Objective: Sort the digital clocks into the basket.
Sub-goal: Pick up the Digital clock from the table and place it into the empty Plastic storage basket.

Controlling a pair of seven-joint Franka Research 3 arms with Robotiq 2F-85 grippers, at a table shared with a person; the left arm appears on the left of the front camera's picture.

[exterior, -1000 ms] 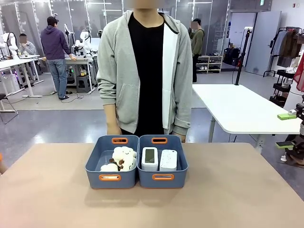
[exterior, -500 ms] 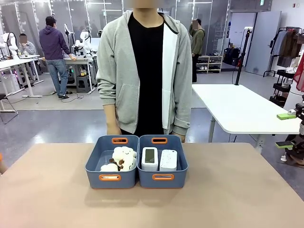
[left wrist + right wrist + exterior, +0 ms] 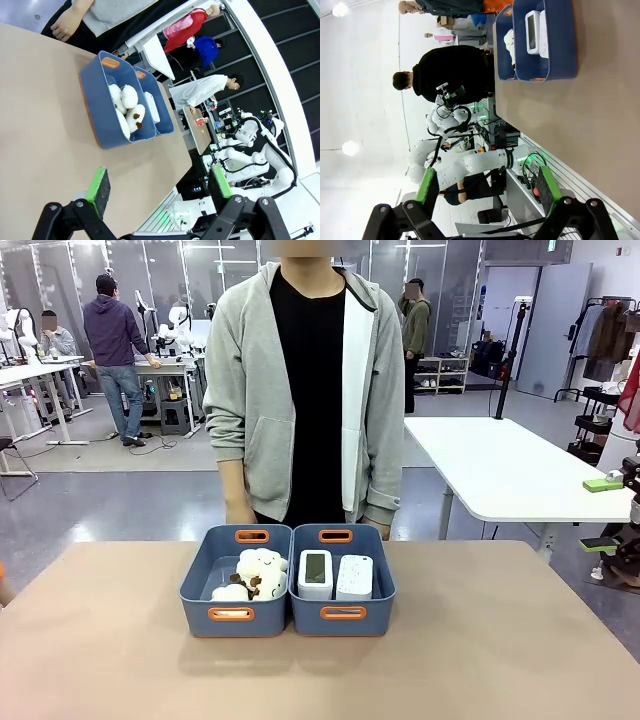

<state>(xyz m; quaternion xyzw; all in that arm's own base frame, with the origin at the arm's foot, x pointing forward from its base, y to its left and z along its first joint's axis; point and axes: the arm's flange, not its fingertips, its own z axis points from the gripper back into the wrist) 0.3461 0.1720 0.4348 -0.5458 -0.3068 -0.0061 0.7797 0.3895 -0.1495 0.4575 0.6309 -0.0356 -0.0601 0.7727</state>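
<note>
The left gripper (image 3: 157,192) is hanging above the near part of the table (image 3: 45,125) with its jaws spread wide and nothing between them; its green pads (image 3: 98,184) are facing each other across a clear gap. The wrist is rolled, so the table is running slantwise and the bins are sitting well ahead of the fingers. The right gripper (image 3: 487,190) is likewise standing apart from the bins, its jaws parted and empty, with the wrist turned so that the table edge is running up the picture's right side.

Further out, two blue bins are sitting side by side and touching near the far edge of the table. The basket (image 3: 343,613) on the robot's right is holding both digital clocks (image 3: 335,575): they are lying flat next to each other, the left one showing a greyish display face, the right one plain white. In the right wrist view the same clocks (image 3: 536,31) are lying inside the nearer bin. The other bin (image 3: 235,613) is holding fluffy cream sheep toys (image 3: 255,575).

Behind the bins a person (image 3: 300,390) in a grey zip jacket over a black top is standing at the far side, arms hanging down, hands low behind the bins.
</note>
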